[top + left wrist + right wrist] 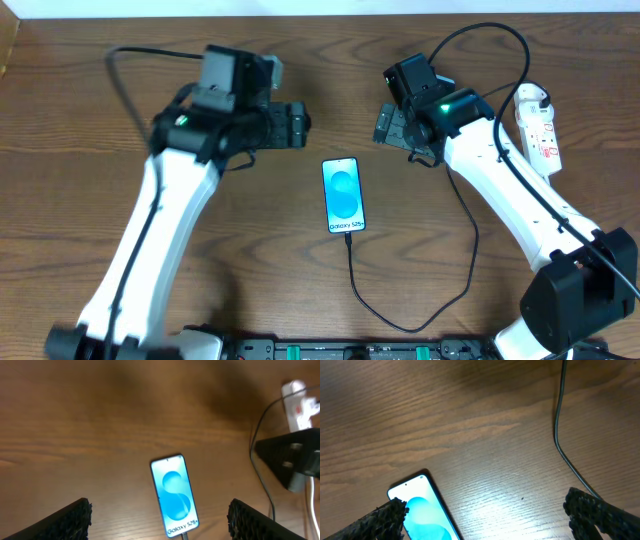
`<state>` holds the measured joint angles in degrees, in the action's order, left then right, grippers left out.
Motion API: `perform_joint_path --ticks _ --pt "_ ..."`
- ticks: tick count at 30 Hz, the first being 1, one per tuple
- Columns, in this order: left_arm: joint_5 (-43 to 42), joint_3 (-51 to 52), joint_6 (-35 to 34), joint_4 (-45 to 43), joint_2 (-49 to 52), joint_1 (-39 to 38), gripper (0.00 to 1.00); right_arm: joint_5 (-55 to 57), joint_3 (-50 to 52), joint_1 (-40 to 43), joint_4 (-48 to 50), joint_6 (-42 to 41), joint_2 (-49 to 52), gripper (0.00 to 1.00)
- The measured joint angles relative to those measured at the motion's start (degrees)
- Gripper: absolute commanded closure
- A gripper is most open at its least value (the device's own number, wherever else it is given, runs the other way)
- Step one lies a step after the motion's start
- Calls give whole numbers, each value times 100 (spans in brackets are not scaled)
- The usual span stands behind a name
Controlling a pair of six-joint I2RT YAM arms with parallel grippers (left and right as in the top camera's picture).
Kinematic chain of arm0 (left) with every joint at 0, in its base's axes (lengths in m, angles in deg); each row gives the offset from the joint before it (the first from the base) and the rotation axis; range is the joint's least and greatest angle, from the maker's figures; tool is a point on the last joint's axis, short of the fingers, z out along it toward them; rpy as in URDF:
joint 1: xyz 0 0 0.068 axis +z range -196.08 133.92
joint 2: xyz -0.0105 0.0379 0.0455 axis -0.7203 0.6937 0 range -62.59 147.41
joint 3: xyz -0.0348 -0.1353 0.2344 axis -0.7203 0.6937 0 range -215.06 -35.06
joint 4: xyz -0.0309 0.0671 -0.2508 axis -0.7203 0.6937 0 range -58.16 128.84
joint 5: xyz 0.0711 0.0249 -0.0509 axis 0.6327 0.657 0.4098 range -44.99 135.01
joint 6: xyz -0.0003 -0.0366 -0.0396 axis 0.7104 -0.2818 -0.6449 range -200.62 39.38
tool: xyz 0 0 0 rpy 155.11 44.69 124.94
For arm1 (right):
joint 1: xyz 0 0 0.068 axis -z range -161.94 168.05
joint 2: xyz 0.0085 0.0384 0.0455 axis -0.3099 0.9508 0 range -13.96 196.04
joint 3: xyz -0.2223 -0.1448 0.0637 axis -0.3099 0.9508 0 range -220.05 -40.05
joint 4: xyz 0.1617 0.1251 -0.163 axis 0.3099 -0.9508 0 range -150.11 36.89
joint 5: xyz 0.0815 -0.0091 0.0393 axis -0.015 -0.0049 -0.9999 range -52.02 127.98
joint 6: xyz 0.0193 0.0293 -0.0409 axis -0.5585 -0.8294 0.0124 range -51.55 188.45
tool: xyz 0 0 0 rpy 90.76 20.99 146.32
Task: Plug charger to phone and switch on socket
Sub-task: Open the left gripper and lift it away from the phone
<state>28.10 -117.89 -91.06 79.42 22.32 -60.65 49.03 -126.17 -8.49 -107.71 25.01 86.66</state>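
Left gripper (303,123) and right gripper (382,125) are hovering wide open, holding nothing, flanking the phone (343,194) lying face-up mid-table. Its charger (352,270) is seemingly sitting plugged in, looping toward the socket (540,125) beyond the right arm, likely awaiting switching.

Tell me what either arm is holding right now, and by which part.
Nothing is held. The left jaws and the right jaws stand open and empty above the table; the phone lies untouched between them.

I see the phone (343,195) blue-teal with black bezel, the socket (540,128) white with red marks, the table (250,250) wood-grained brown.
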Motion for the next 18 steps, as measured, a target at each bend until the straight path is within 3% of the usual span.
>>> perform_joint_path --ticks 8,18 --pt "350 0 44 20 -680 0 13 -2 0 0 -22 0 0 1" --pt "378 0 44 24 -706 0 13 -2 0 0 -9 0 0 1"
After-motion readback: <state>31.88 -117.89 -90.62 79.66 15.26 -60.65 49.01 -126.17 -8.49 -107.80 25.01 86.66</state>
